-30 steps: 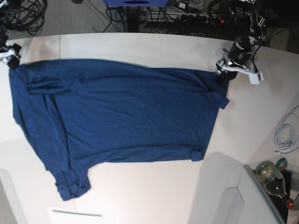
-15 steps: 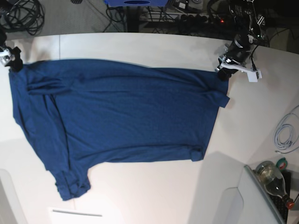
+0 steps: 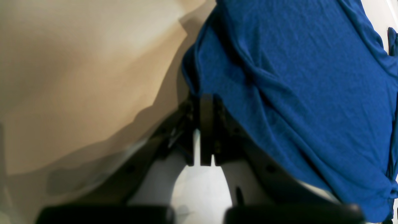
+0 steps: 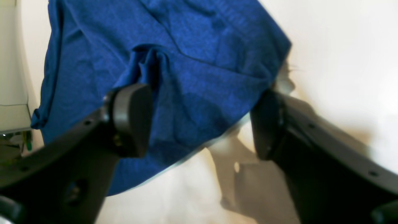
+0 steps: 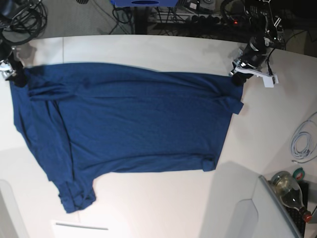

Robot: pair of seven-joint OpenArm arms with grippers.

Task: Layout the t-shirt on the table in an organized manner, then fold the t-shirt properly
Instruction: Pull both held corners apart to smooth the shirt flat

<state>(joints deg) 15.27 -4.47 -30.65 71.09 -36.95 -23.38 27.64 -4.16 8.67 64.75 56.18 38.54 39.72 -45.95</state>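
The navy-blue t-shirt [image 5: 124,129] lies spread across the white tabletop [image 5: 163,49], its length running left to right in the base view. Most of the fabric is flat. Long creases run along the upper part, and the left end is bunched into folds. A rolled, crumpled part [image 5: 75,198] sticks out at the lower left, and a small turned-over tab [image 5: 208,163] sits at the lower right corner.

The left gripper [image 5: 238,78] stands at the shirt's upper right corner in the base view. In the left wrist view its fingers [image 3: 205,130] are pressed together, and the edge of the shirt [image 3: 295,93] meets them right at the tips, so they appear to be pinching the fabric's edge there. The cloth spreads away from the tips in soft ridges.

The right gripper [image 5: 12,78] is at the shirt's upper left corner in the base view. In the right wrist view its fingers [image 4: 132,119] are spread wide, with the corner of the shirt [image 4: 174,74] lying between and beyond them. One finger overlaps the fabric, the other sits at the shirt's edge over bare tabletop [image 4: 335,56], and nothing is pinched.

At the right edge of the base view a coiled white cable [image 5: 302,141] lies on the tabletop, well apart from the shirt. A glass bottle [image 5: 290,191] lies in the lower right corner, beyond a raised white panel. Dark cables [image 5: 25,17] are on the floor behind the tabletop.
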